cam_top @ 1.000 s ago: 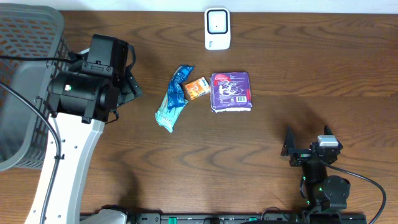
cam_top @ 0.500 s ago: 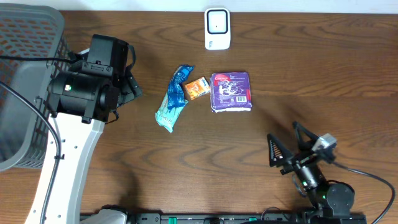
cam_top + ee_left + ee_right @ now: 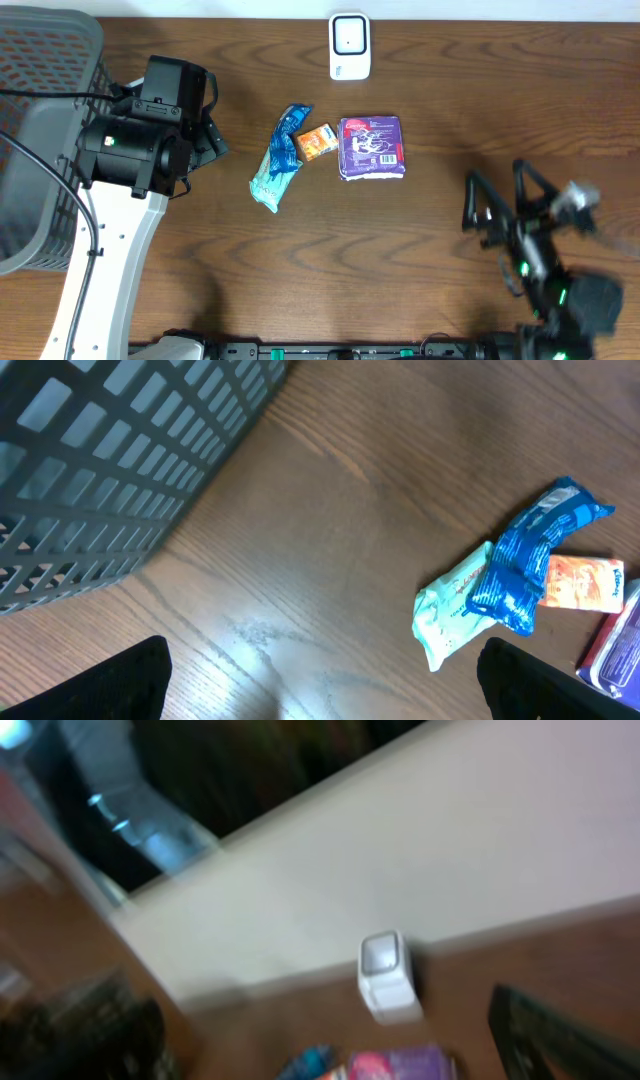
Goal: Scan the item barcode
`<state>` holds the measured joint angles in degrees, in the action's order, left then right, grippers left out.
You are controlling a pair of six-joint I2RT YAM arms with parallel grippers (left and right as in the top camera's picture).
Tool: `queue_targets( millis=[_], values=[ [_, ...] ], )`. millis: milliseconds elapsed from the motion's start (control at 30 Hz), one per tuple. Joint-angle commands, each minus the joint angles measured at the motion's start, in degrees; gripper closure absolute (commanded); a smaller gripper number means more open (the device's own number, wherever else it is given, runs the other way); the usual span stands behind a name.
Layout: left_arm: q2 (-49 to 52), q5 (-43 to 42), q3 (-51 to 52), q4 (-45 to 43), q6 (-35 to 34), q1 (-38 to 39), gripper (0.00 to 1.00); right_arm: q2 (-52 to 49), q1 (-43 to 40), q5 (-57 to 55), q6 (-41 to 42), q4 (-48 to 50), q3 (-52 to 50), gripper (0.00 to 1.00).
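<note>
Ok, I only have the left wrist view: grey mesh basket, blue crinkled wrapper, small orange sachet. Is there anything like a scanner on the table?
Observer: Yes. A small white box-shaped device, likely the scanner, stands at the far edge of the brown wooden table.
Operator: Is anything lying between it and the sachet?
Observer: Nothing directly between. A purple rectangular packet lies flat just right of the sachet, nearer the device.
Operator: Any barcode showing on it?
Observer: Its top face has a white printed patch, but it is too small to confirm.
Operator: And the other arm?
Observer: The right gripper is open and empty, right of the packets, touching none.
</note>
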<state>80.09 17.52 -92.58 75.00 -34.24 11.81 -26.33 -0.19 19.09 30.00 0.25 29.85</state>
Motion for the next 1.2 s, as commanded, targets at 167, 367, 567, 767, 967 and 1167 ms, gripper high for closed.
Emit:
queue_targets(
  millis=[167,367,567,767,967,1167],
  values=[
    [0.2,1.2,-0.4,0.2,0.6,-0.2,0.02,-38.4,0.7,-0.1,-20.5,-33.0,36.2,0.01],
    [0.2,1.2,-0.4,0.2,0.6,-0.2,0.02,-61.0,2.6,4.9,-21.1,-47.2,54.5,0.01],
    [0.2,1.2,-0.4,0.2,0.6,-0.2,0.02,-74.6,4.4,12.6,-20.9,-41.8,55.4,0.05],
    [0.2,1.2,-0.4,0.2,0.6,-0.2,0.02,-85.0,5.8,13.5,-19.3,-37.3,55.4,0.22],
    [0.2,1.2,-0.4,0.2,0.6,-0.2,0.02,-91.7,6.2,13.9,-19.4,-36.5,55.4,0.26],
    [0.2,1.2,-0.4,0.2,0.6,-0.2,0.02,-95.9,6.3,13.8,-21.2,-36.4,55.4,0.38]
  ],
)
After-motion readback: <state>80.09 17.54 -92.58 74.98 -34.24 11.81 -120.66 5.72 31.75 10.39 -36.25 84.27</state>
